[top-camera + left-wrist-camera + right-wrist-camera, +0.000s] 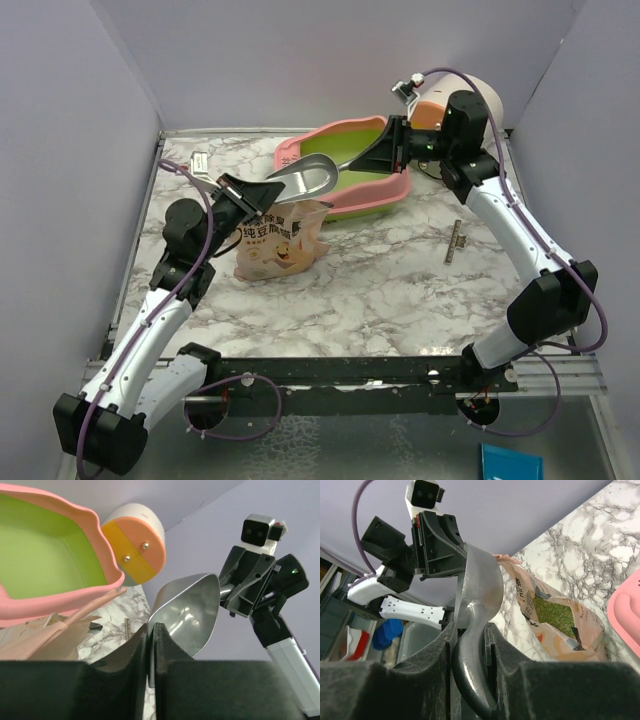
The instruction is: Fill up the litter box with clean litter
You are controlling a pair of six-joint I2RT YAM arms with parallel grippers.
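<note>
Holding metal scoop (305,178) at both ends, just above the litter pouch (280,240).
Left gripper (151,627) is pinched tight on the bowl's thin rim, and right gripper (470,630) jaws clamp the handle. In the top view the scoop's long axis runs centre-left to upper right, bowl left, handle right. Pouch sits just below the bowl, nearer the left arm, mouth open with clean litter (550,612) showing. Litter box (300,150) lies just behind the scoop at upper centre, long axis left-right, green floor bare where seen.

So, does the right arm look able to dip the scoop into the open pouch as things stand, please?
Probably not yet: the right pincer has the scoop by its handle and the pouch gapes nearby, but the left pincer clamps the bowl's rim.
</note>
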